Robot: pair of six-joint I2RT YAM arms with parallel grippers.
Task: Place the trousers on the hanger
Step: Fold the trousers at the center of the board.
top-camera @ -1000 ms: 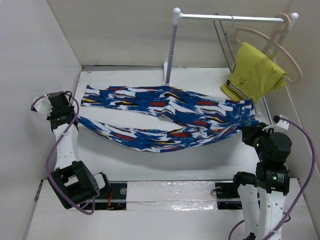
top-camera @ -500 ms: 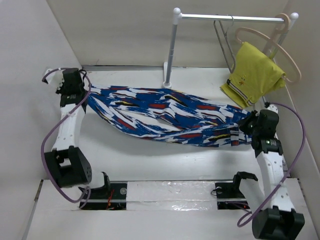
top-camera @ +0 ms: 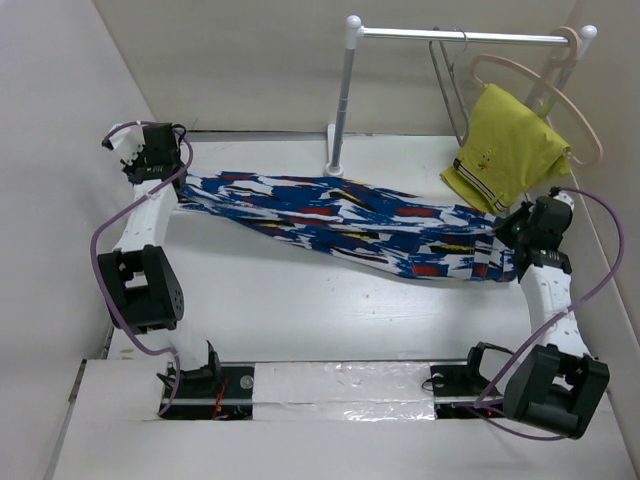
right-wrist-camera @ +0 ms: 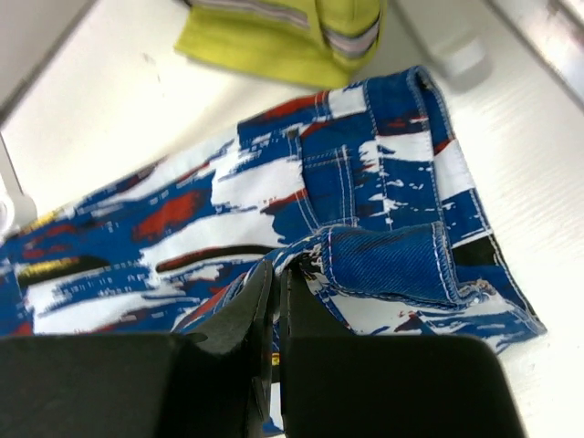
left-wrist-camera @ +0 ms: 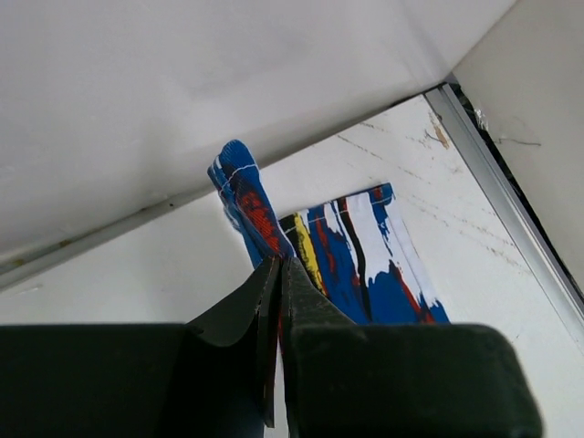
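Blue-and-white printed fabric trousers (top-camera: 350, 225) stretch lengthwise, folded, across the white tabletop (top-camera: 300, 320). The left tool (left-wrist-camera: 276, 265) is clenched on the leg ends, and the right tool (right-wrist-camera: 274, 269) is clenched on the waistband.

- We see the trousers (top-camera: 350, 225) in a busy blue-and-white print, streaked with red, black and yellow.
- We see a yellow garment (top-camera: 510, 145).
- We find the wire hanger (top-camera: 447, 88) grey and the thicker hanger (top-camera: 592, 125) pale beige.
- We note the white-posted rail (top-camera: 345, 95) and the white table (top-camera: 300, 310).
- We see the left arm (top-camera: 148, 215) white with black joints.
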